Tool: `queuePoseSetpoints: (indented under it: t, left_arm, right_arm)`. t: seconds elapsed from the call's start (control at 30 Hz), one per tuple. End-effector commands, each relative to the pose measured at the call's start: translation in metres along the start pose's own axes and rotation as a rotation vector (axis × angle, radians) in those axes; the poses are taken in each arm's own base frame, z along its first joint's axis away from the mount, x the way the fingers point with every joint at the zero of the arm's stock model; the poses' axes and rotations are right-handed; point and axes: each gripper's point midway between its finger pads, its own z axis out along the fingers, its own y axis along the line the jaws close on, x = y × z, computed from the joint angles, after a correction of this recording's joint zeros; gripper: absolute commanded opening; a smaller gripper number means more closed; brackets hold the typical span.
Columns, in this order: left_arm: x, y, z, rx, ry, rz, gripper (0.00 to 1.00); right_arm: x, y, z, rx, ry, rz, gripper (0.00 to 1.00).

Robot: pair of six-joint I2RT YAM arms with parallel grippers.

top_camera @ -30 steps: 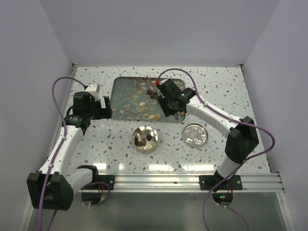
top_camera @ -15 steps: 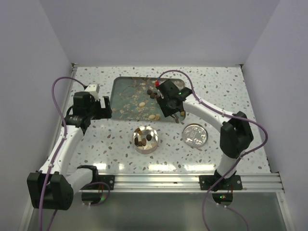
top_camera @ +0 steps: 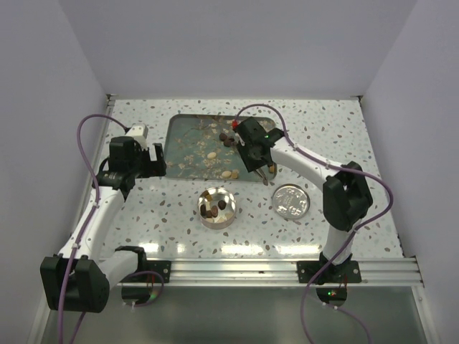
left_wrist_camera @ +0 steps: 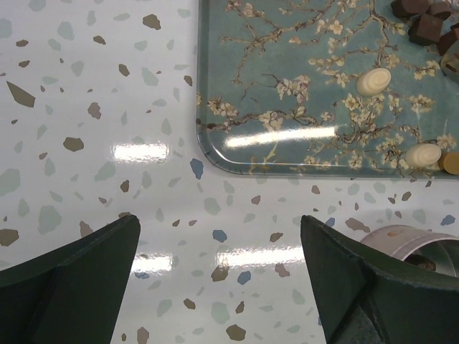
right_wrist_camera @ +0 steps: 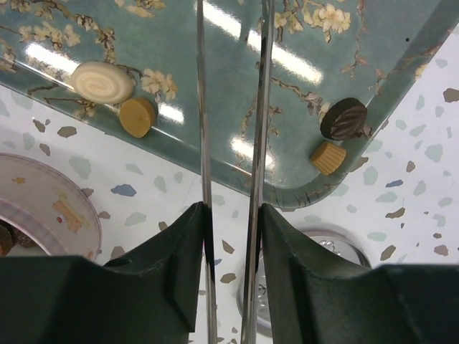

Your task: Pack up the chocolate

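Small chocolate pieces lie on the blossom-patterned tray: a cream oval, a tan disc, a dark piece and a tan cup. More dark pieces sit at the tray's far side. The round tin holds a few brown pieces. My right gripper is shut on metal tongs, whose two blades reach over the tray's near right corner with nothing seen between them. My left gripper hangs open over the table beside the tray's near left corner.
The tin's silver lid lies flat on the speckled table to the right of the tin, just below the right gripper. The left gripper sits at the tray's left edge. White walls enclose the table on three sides.
The right arm's elbow has swung left toward the middle while its gripper stayed over the tray's right part. The tong blades have drawn closer together. The left arm has not moved.
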Motion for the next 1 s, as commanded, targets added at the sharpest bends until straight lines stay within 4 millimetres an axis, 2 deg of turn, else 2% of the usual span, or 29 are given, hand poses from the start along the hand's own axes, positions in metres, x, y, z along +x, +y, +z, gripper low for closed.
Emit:
queuePoseSetpoints:
  t: [0.0, 0.2, 0.33, 0.5, 0.67, 0.73, 0.83, 0.97]
  left_arm:
    - [-0.022, 0.0, -0.002, -0.004, -0.062, 0.002, 1.0]
    - [-0.022, -0.001, -0.001, 0.003, -0.062, -0.001, 1.0]
    - [-0.021, -0.002, -0.001, 0.009, -0.06, -0.005, 1.0]
    - [-0.02, -0.003, 0.0, 0.017, -0.059, -0.01, 1.0]
    - [-0.019, -0.006, 0.001, 0.027, -0.058, -0.02, 1.0]
    - [-0.019, -0.006, 0.001, 0.029, -0.056, -0.021, 1.0]
    - [-0.017, -0.007, 0.003, 0.033, -0.051, -0.029, 1.0]
    - [-0.017, -0.007, 0.005, 0.033, -0.047, -0.039, 1.0]
  right_arm:
    - [-0.029, 0.001, -0.016, -0.028, -0.086, 0.011, 0.35]
    - [-0.039, -0.001, -0.039, -0.04, -0.118, 0.016, 0.32]
    - [-0.052, -0.003, -0.071, -0.062, -0.181, 0.026, 0.32]
    - [-0.05, -0.006, -0.097, -0.085, -0.206, 0.024, 0.32]
    - [-0.036, -0.006, -0.119, -0.116, -0.215, 0.019, 0.32]
    - [-0.028, -0.005, -0.122, -0.124, -0.205, 0.019, 0.32]
    - [-0.014, 0.004, -0.132, -0.157, -0.2, 0.015, 0.32]
    - [0.008, 0.035, -0.148, -0.204, -0.175, -0.035, 0.32]
